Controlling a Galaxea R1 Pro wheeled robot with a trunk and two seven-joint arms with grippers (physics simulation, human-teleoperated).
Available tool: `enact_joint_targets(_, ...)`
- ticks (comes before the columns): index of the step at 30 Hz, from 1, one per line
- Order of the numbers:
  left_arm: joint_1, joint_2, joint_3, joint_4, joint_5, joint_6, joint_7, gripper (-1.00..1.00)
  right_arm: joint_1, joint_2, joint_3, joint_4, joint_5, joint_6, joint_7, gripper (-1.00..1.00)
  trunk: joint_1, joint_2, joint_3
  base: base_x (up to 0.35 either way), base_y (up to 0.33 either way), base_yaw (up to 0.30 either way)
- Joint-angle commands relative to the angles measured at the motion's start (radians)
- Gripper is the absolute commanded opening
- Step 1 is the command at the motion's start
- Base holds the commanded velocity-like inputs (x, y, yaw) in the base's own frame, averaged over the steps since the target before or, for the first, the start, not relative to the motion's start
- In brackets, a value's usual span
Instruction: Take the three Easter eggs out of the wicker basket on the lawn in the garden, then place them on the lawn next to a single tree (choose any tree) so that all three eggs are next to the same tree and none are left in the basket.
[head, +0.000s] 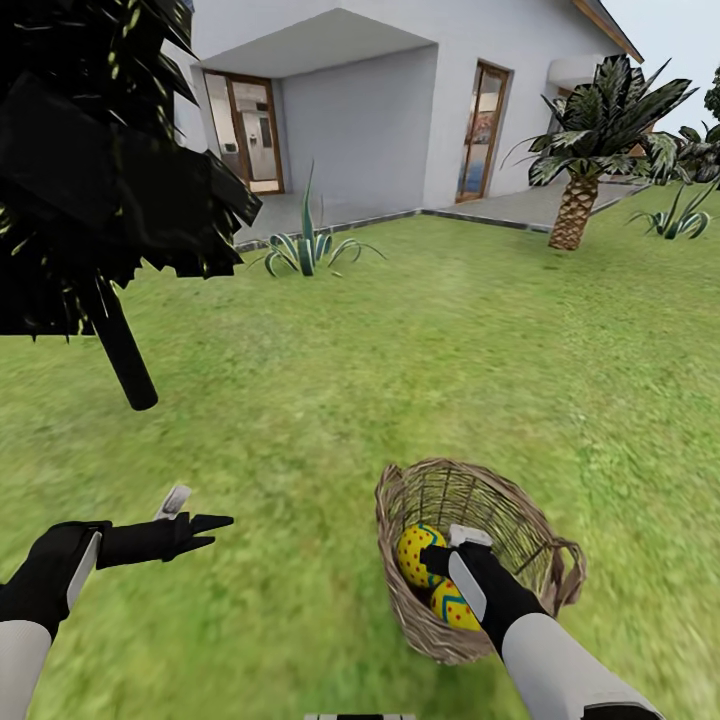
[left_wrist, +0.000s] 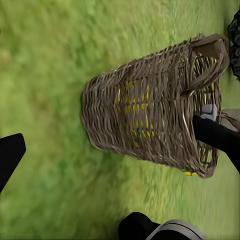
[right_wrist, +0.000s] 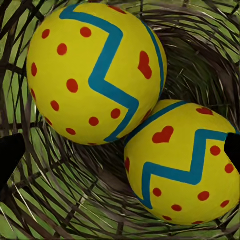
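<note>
The wicker basket (head: 540, 535) stands on the lawn (head: 400, 340) close in front of me. Two Easter eggs (head: 418, 553) (head: 455, 606), yellow with red dots and blue zigzags, lie in it side by side. My right gripper (head: 455, 545) reaches down inside the basket and is open. Its fingertips stand either side of the eggs (right_wrist: 95, 70) (right_wrist: 185, 160) without closing on them. My left gripper (head: 195, 512) hovers open and empty over the grass to the left of the basket (left_wrist: 145, 110). The tree is in view.
A thin black trunk (head: 125, 350) with black foliage rises at the left. At the far right is a short palm (head: 575, 205). A spiky plant (head: 305, 250) grows before the white house (head: 400, 90). Open grass lies all around the basket.
</note>
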Motion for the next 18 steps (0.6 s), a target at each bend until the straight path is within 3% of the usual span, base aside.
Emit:
enact_joint_targets(1, -0.001, 0.000, 0.003, 0.000, -0.005, 0.009, -0.006, 1.00, 0.000, 0.000, 0.002, -0.002, -0.009, 0.004, -0.007, 1.00, 0.000, 0.000, -0.001, 0.034, 0.008, 0.000)
enact_joint_targets(18, -0.001, -0.002, 0.003, 0.000, -0.006, 0.009, -0.003, 1.00, 0.000, -0.013, 0.003, -0.005, -0.018, 0.003, 0.003, 1.00, 0.000, 0.000, -0.001, 0.022, 0.001, 0.005)
